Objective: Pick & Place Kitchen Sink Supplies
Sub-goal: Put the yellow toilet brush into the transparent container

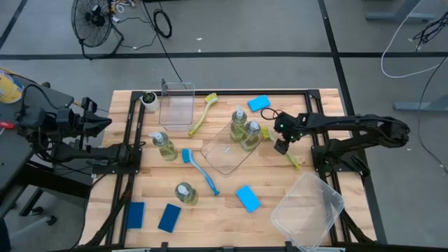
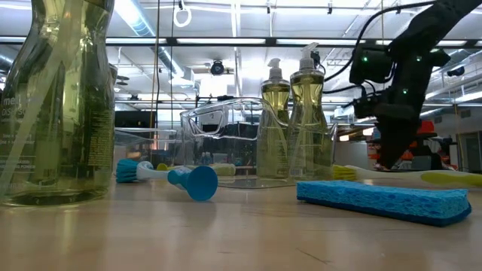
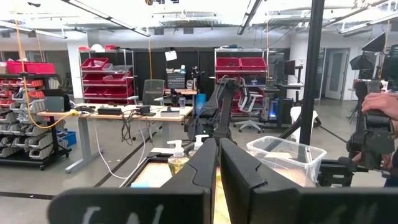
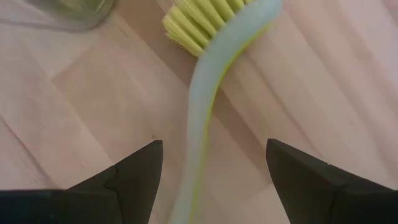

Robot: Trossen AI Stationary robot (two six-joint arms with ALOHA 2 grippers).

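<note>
My right gripper [image 4: 214, 149] points down, open, over a yellow-green dish brush [image 1: 290, 159] that lies flat on the table right of the clear tray. Its fingers stand on either side of the brush's handle [image 4: 200, 124], just behind the bristles [image 4: 199, 18], without touching it. Two bottles [image 1: 239, 120] [image 1: 252, 134] stand on the tray [image 1: 225, 154]; others [image 1: 166, 145] [image 1: 185, 192] stand on the table. A blue brush [image 1: 201, 170], a second yellow-green brush [image 1: 201, 113] and blue sponges [image 1: 258, 103] [image 1: 247, 198] [image 1: 136, 214] lie around. My left gripper [image 3: 217, 163] waits shut, raised at the left edge.
A clear upright bin [image 1: 176, 103] stands at the far side, next to a small white round thing [image 1: 149, 99]. A large clear bin [image 1: 308, 210] sits at the near right corner. A person's hand [image 3: 379, 106] shows beyond the table in the left wrist view.
</note>
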